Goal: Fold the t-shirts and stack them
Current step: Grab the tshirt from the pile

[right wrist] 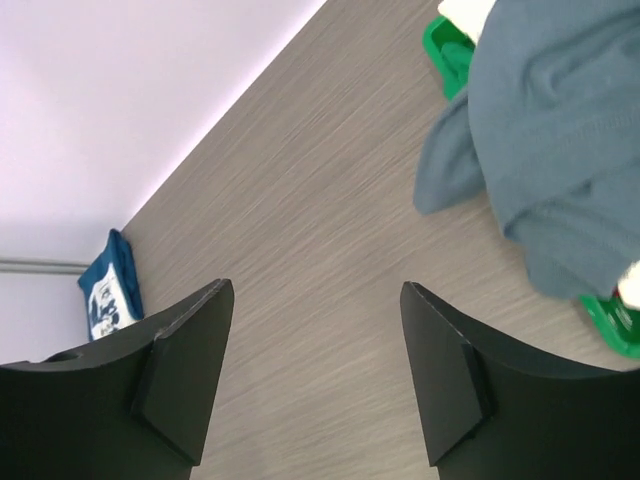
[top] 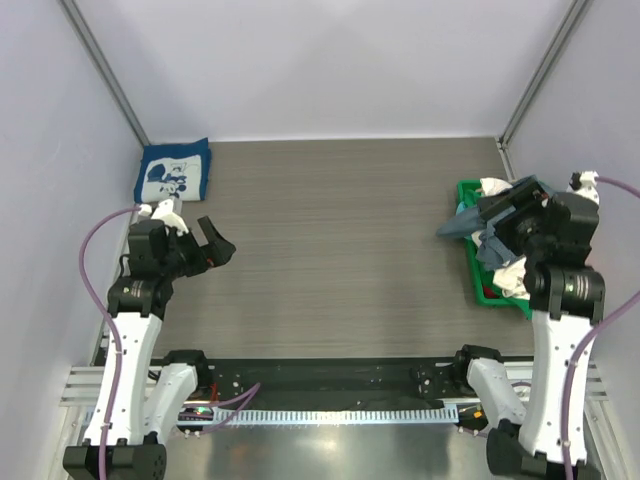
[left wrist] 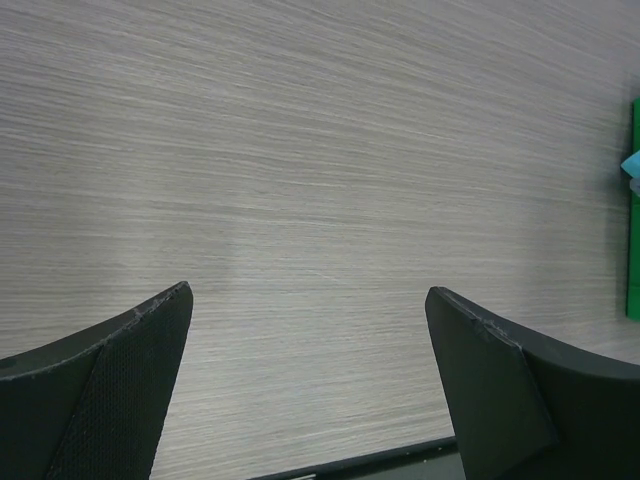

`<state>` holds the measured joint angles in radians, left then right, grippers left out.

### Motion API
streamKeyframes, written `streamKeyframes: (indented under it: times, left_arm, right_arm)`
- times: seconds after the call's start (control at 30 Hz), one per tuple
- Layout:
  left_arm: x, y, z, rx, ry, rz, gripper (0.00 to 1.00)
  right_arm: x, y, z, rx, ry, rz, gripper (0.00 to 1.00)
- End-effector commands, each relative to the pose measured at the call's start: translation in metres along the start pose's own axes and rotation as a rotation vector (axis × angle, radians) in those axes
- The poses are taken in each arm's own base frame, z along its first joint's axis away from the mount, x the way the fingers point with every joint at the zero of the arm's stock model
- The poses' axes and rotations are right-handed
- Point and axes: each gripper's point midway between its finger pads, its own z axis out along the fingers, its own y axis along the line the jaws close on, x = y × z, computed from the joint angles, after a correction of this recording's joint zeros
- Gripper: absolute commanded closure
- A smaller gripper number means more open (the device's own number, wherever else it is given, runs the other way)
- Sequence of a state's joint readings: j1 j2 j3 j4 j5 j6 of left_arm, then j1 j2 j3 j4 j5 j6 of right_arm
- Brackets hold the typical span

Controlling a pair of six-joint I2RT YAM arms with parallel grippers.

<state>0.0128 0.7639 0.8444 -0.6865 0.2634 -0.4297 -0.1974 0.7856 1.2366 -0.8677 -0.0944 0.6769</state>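
Grey wood-grain table (top: 340, 230). A green basket (top: 466, 192) stands at its right edge. A folded navy t-shirt (top: 173, 172) lies flat, far left of the basket, slightly rearward.

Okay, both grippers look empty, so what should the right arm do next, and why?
Probably lower the open right gripper onto the slate-blue cloth t-shirt draped over the rim of the green plastic basket and close on it. A navy cartoon-print t-shirt already lies folded at the far left, so this one seems next.

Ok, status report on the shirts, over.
Both open, empty: left gripper, right gripper. One navy printed tee folded, far-left corner; slate-blue tee spilling over green basket rim. Nothing blocking.
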Motion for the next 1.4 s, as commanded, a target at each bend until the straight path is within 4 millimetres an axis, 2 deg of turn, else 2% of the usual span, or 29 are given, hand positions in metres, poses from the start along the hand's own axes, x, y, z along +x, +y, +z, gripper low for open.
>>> streamKeyframes:
  times: [0.0, 0.03, 0.1, 0.13, 0.17, 0.2, 0.23, 0.33, 0.37, 0.5, 0.6, 0.7, 0.73, 0.83, 1.0, 1.07, 1.1, 1.17, 1.2, 1.27, 1.3, 1.37]
  left_arm:
    - [-0.018, -0.002, -0.011, -0.012, -0.085, 0.036, 0.0]
    - [-0.018, -0.002, -0.011, -0.012, -0.086, 0.036, 0.0]
    - [-0.016, -0.001, -0.01, -0.018, -0.079, 0.035, 0.0]
    - [-0.015, 0.0, -0.009, -0.017, -0.073, 0.036, 0.0]
    - [-0.014, -0.001, -0.008, -0.016, -0.065, 0.036, 0.0]
    - [-0.013, 0.003, -0.004, -0.028, -0.053, 0.032, 0.0]
    - [-0.013, 0.003, -0.003, -0.033, -0.046, 0.028, 0.0]
    - [-0.008, 0.005, 0.002, -0.038, -0.011, 0.021, 0.0]
    - [-0.008, 0.005, 0.002, -0.037, -0.009, 0.021, 0.0]
    - [-0.007, 0.003, 0.003, -0.023, -0.004, 0.021, 0.0]
    - [-0.005, 0.001, 0.005, -0.011, 0.009, 0.019, 0.0]
    - [-0.005, 0.0, 0.006, -0.006, 0.011, 0.021, 0.0]
    - [-0.005, 0.0, 0.005, -0.004, 0.012, 0.021, 0.0]
    - [-0.005, 0.0, 0.005, -0.004, 0.01, 0.021, 0.0]
    - [-0.005, 0.0, 0.005, -0.002, 0.009, 0.021, 0.0]
    - [-0.005, -0.001, 0.004, 0.0, 0.005, 0.023, 0.0]
    - [-0.005, 0.0, 0.004, -0.002, 0.006, 0.022, 0.0]
    - [-0.006, 0.0, 0.004, -0.003, 0.004, 0.022, 0.0]
    - [-0.005, -0.001, 0.004, 0.0, 0.005, 0.022, 0.0]
    - [-0.005, 0.0, 0.005, -0.005, 0.005, 0.022, 0.0]
    - [-0.006, 0.0, 0.004, -0.006, 0.003, 0.021, 0.0]
    - [-0.006, 0.0, 0.004, -0.004, 0.002, 0.023, 0.0]
  right_arm:
    - [-0.039, 0.024, 0.012, -0.043, -0.092, -0.067, 0.26]
    - [-0.048, 0.027, 0.023, -0.025, -0.087, -0.082, 0.24]
    - [-0.059, 0.024, 0.031, 0.023, -0.108, -0.095, 0.23]
    - [-0.067, 0.018, 0.042, 0.072, -0.119, -0.122, 0.2]
    - [-0.078, 0.008, 0.046, 0.142, -0.161, -0.132, 0.18]
    - [-0.081, -0.003, 0.051, 0.204, -0.163, -0.137, 0.16]
    - [-0.089, -0.009, 0.052, 0.248, -0.188, -0.143, 0.11]
    - [-0.098, -0.033, 0.066, 0.368, -0.205, -0.162, 0.03]
    - [-0.097, -0.042, 0.074, 0.401, -0.19, -0.169, 0.02]
    - [-0.103, -0.076, 0.082, 0.473, -0.172, -0.136, 0.02]
    - [-0.099, -0.089, 0.09, 0.497, -0.157, -0.118, 0.02]
    - [-0.082, -0.093, 0.111, 0.469, -0.087, -0.079, 0.03]
    - [-0.069, -0.099, 0.121, 0.472, -0.041, -0.062, 0.04]
    - [-0.049, -0.108, 0.136, 0.459, 0.017, -0.041, 0.08]
    - [-0.036, -0.117, 0.148, 0.459, 0.044, -0.027, 0.16]
    - [-0.032, -0.118, 0.149, 0.458, 0.052, -0.022, 0.22]
    - [-0.033, -0.116, 0.149, 0.446, 0.051, -0.021, 0.33]
    - [-0.032, -0.114, 0.149, 0.431, 0.048, -0.018, 0.48]
    - [-0.033, -0.113, 0.149, 0.429, 0.045, -0.016, 0.69]
    - [-0.037, -0.109, 0.146, 0.416, 0.031, -0.014, 0.85]
    - [-0.041, -0.105, 0.142, 0.408, 0.012, -0.013, 0.98]
    - [-0.052, -0.094, 0.137, 0.382, -0.017, -0.016, 0.99]
